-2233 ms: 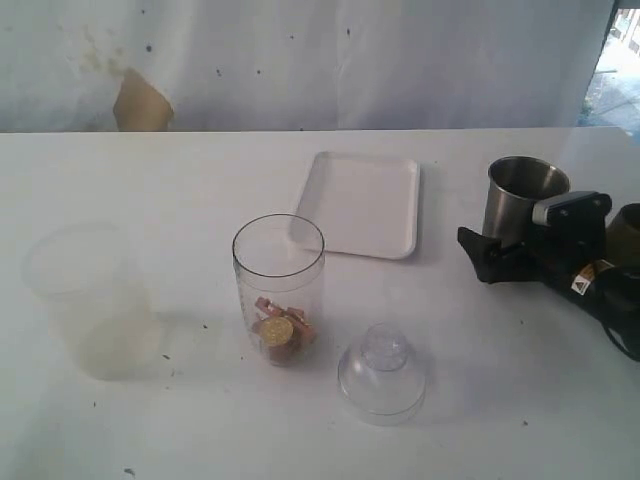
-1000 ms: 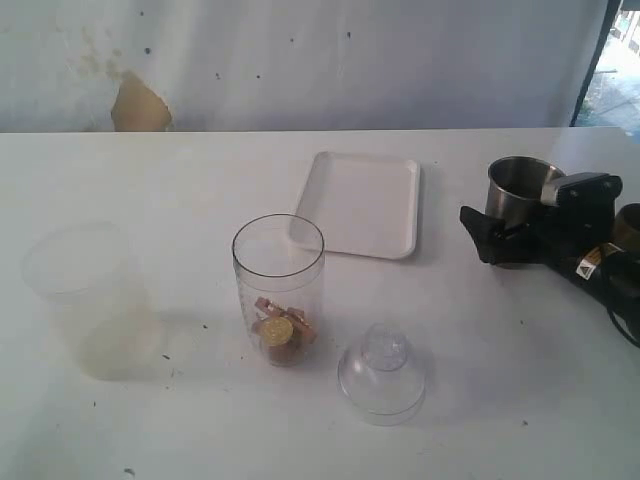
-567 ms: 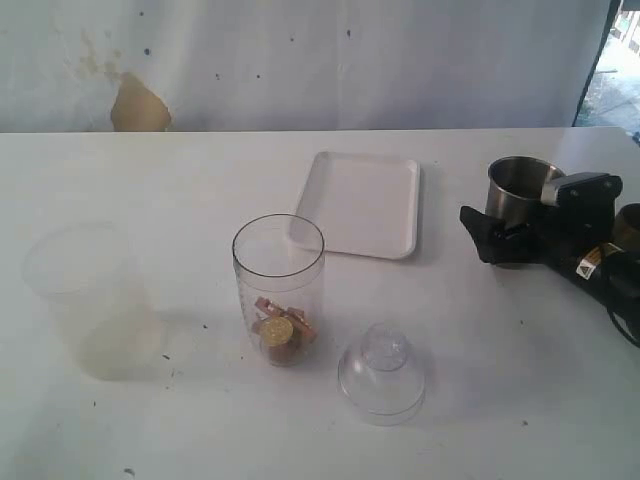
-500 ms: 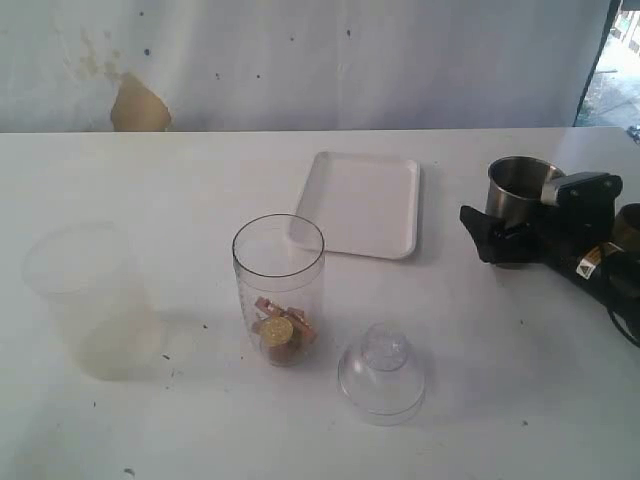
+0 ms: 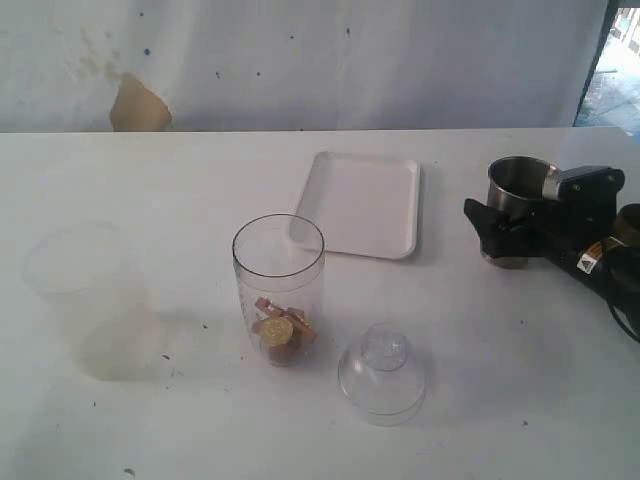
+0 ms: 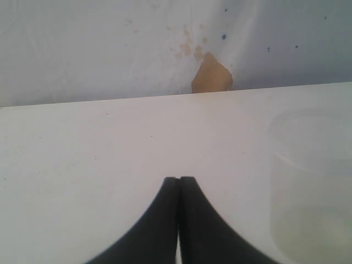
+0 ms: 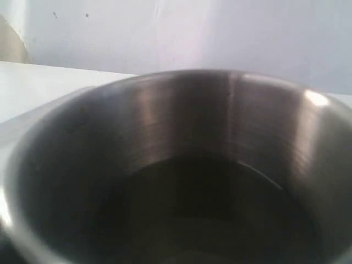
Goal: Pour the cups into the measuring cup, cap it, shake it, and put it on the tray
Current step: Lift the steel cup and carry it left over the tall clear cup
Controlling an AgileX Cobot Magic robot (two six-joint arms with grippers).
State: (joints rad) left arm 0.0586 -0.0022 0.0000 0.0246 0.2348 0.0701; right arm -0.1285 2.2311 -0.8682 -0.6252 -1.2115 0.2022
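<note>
The steel tumbler (image 5: 515, 195) stands upright on the table at the right. My right gripper (image 5: 505, 235) straddles its lower part with the fingers slightly off the wall. The tumbler (image 7: 181, 165) fills the right wrist view and its inside looks dark and empty; the fingers are hidden there. A brown wooden cup (image 5: 630, 218) peeks out behind the right arm. The clear measuring cup (image 5: 278, 290) stands in the middle with brown and gold pieces at its bottom. The dome cap (image 5: 382, 372) lies beside it. My left gripper (image 6: 177, 179) is shut on nothing.
The white tray (image 5: 360, 203) lies behind the measuring cup. A wide frosted plastic cup (image 5: 85, 300) stands at the left, and the frosted cup (image 6: 311, 181) also shows close beside the left gripper. A white backdrop with a tan patch (image 5: 138, 105) closes the far side.
The right gripper rose a little around the tumbler, held still, then began closing and shifted a little up and to the right while the tumbler stayed put. Nothing else moved.
</note>
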